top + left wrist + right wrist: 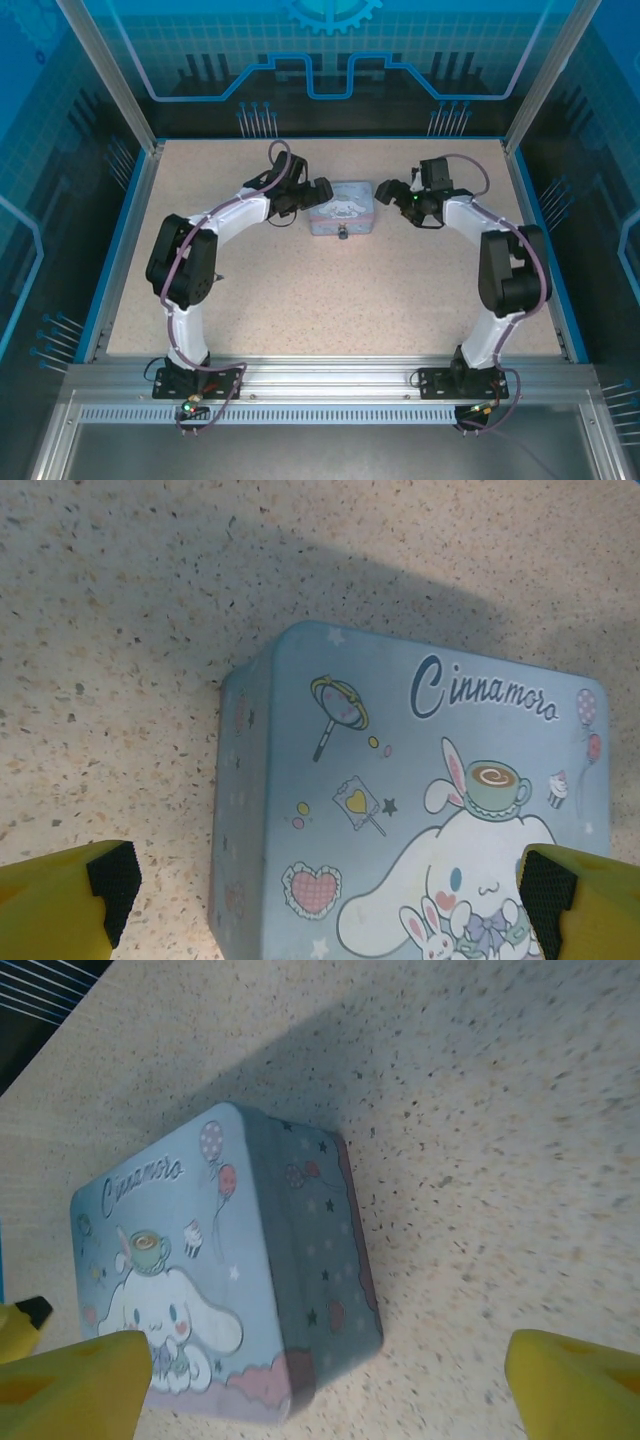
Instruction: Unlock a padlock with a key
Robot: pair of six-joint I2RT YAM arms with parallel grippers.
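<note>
Overhead view: two white arms bend inward over a speckled beige bench [400,300] and meet at a pale blue tin [345,208] near its middle. The left claw [320,190] sits just beside the tin's left end, and the right claw [385,190] just beside its right end. The padlock [342,234], a tiny dark speck, rests against the middle of the tin's near side. Where the key lies cannot be told.

Left wrist view: the left claw is spread wide and holds nothing. Its yellow fingers [55,905] with black pads hover above the tin. The lid reads "Cinnamoro" in dark blue script, above a white long-eared cartoon character.

Right wrist view: the right claw is also wide and empty, with one end of the tin lying between its fingers [575,1385]. The same "Cinnamoro" script shows, tilted.

Likely risks: the padlock is far smaller than a finger, so a claw closing in could easily miss it. A claw could also bump the light tin, sliding it across the bench and carrying the padlock out of line.
</note>
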